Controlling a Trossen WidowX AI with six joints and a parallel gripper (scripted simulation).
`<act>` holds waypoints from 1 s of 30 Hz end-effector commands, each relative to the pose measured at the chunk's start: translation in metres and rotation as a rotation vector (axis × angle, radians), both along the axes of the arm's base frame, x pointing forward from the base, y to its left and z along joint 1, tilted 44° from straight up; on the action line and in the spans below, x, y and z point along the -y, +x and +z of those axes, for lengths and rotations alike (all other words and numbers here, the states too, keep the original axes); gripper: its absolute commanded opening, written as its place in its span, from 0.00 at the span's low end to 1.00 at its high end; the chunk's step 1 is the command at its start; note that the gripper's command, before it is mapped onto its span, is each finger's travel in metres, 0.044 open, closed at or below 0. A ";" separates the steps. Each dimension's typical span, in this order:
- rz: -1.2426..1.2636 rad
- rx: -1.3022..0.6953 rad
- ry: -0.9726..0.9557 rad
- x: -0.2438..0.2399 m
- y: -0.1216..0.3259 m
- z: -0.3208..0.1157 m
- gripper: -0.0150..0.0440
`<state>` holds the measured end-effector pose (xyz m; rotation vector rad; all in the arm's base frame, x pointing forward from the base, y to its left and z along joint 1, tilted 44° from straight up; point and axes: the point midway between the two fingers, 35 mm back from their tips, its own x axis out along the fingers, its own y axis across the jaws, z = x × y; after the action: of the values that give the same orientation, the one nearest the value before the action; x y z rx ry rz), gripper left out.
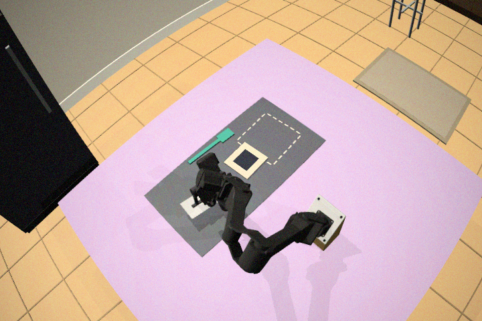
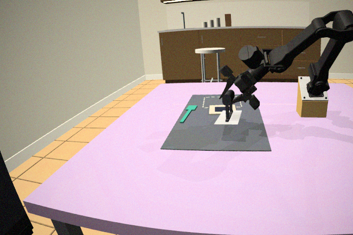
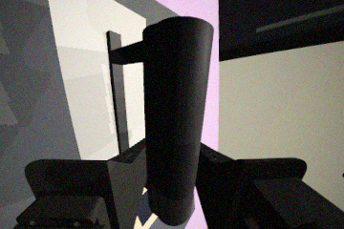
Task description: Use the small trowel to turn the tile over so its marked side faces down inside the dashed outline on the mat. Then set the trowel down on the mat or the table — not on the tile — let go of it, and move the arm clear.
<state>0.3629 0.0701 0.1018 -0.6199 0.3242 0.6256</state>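
The gripper (image 1: 203,199) (image 2: 229,95) (image 3: 169,138) has its fingers clamped on the round black handle of the trowel (image 1: 188,210) (image 2: 236,117) (image 3: 94,95) — its blade is flat and white, over the mat (image 1: 165,196) (image 2: 182,138) (image 3: 17,143). The square tile (image 1: 246,159) (image 2: 218,109) (image 3: 143,210), cream with a dark middle facing up, lies on the gray mat, mostly outside the dashed outline (image 1: 282,122) (image 2: 203,102). A flat green tool (image 1: 205,149) (image 2: 186,113) lies nearby. The table (image 1: 401,189) (image 2: 154,194) (image 3: 209,95) is pink — orange squares cover the floor (image 1: 154,75) (image 2: 71,138), and brown cupboards (image 2: 179,55) stand behind a round stool (image 1: 412,22) (image 2: 210,50).

From the exterior view: tile (image 1: 229,162) (image 2: 211,109) on mat (image 1: 173,192) (image 2: 210,138), straddling near edge of dashed outline (image 1: 287,149) (image 2: 203,103). Spatula (image 1: 205,149) (image 2: 186,114) on mat, left of tile. My trowel (image 1: 190,211) (image 2: 236,120) over mat, near side of tile. My base block (image 1: 339,229) (image 2: 313,108) far right on table (image 1: 381,181) (image 2: 182,188).
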 end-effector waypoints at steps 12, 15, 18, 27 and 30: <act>0.085 0.143 -0.014 0.020 0.023 -0.009 0.25; 0.085 0.143 -0.014 0.018 0.023 -0.011 0.25; 0.085 0.143 -0.014 0.016 0.024 -0.015 0.25; 0.085 0.143 -0.014 0.008 0.023 -0.027 0.25; 0.085 0.143 -0.013 0.006 0.023 -0.031 0.25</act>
<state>0.3847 0.0656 0.0735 -0.6934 0.1659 0.6721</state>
